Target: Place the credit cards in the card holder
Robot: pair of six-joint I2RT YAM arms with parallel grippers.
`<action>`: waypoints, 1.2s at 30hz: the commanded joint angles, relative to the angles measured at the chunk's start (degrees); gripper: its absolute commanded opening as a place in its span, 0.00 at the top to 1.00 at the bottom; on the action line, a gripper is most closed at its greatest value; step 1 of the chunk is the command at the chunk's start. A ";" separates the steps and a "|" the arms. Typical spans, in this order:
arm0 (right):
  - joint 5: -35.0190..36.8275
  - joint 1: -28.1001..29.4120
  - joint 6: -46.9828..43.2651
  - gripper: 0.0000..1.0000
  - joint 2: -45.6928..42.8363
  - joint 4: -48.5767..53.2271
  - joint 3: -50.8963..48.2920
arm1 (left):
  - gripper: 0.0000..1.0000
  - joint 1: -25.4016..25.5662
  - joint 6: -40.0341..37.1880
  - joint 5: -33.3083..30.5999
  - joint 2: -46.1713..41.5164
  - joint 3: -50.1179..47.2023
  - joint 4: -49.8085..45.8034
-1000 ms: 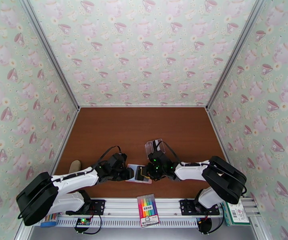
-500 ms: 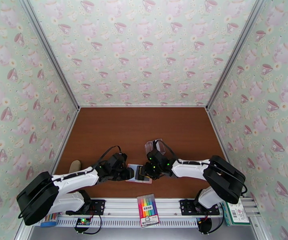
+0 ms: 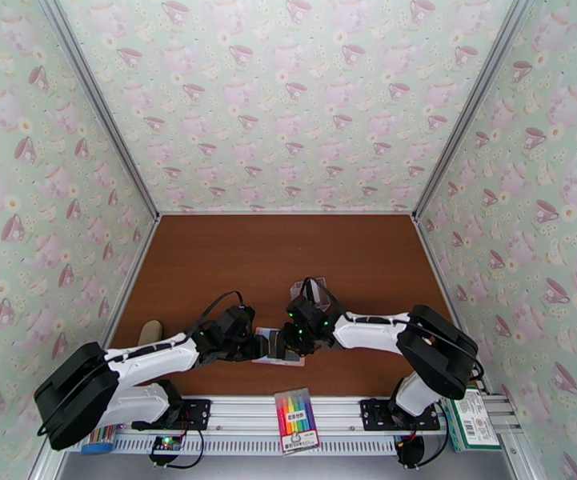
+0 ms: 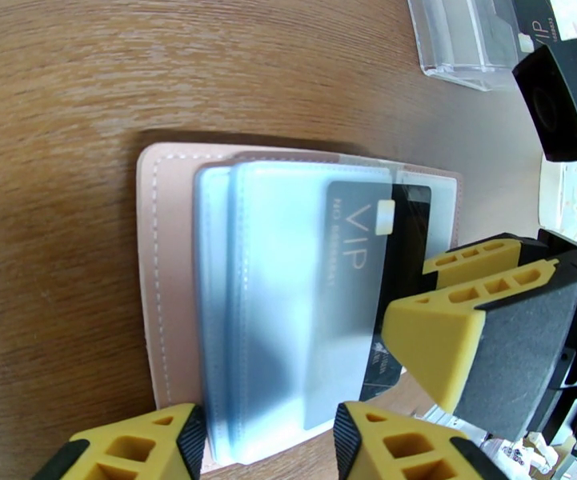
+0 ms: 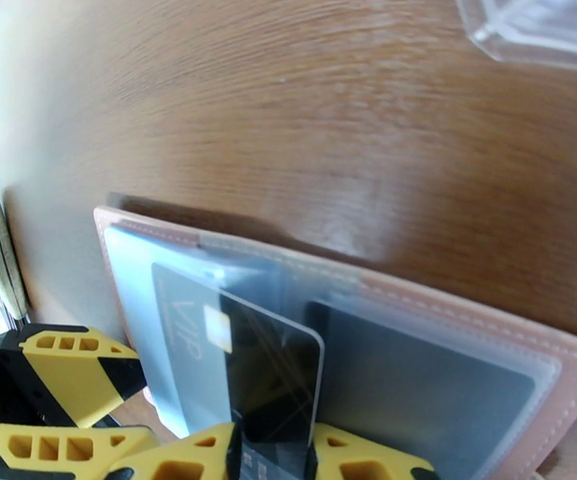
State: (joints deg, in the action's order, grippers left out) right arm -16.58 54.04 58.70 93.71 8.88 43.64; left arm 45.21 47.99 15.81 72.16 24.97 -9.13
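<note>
Top external view: a marker pack (image 3: 296,420) is noted on the near rail. Beyond it, a pink wallet (image 4: 160,258) is laid open on the table (image 3: 288,258), between both grippers. A black card (image 5: 276,370) is clamped by the right gripper (image 5: 276,450), its front end tucked under a clear sleeve. The left gripper (image 4: 268,442) is spread wide over the wallet's edge, possibly pressing on it. A clear box (image 4: 464,42) is seen farther back.
</note>
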 commanded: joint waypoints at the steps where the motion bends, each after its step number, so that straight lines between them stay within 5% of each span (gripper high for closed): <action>1: 2.10 0.81 -0.98 0.72 1.94 2.19 1.83 | 0.50 0.40 -0.53 -0.45 1.84 -0.54 -0.11; 20: 1.72 2.12 -0.76 0.80 3.19 0.96 4.08 | 0.50 0.50 -0.17 -0.58 1.34 -1.04 0.16; 27: 3.45 2.13 -1.91 0.71 1.77 3.67 4.28 | 0.50 0.52 -0.26 -0.69 0.86 -1.13 -0.24; 36: 6.27 2.13 -2.77 0.72 -0.34 6.85 4.38 | 0.50 0.49 -0.26 -0.78 0.87 -1.15 -0.34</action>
State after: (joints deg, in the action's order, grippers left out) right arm -12.62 55.88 56.95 95.00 12.97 47.22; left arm 45.39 47.99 15.81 72.16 24.95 -8.67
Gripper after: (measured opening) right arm 0.288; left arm 0.504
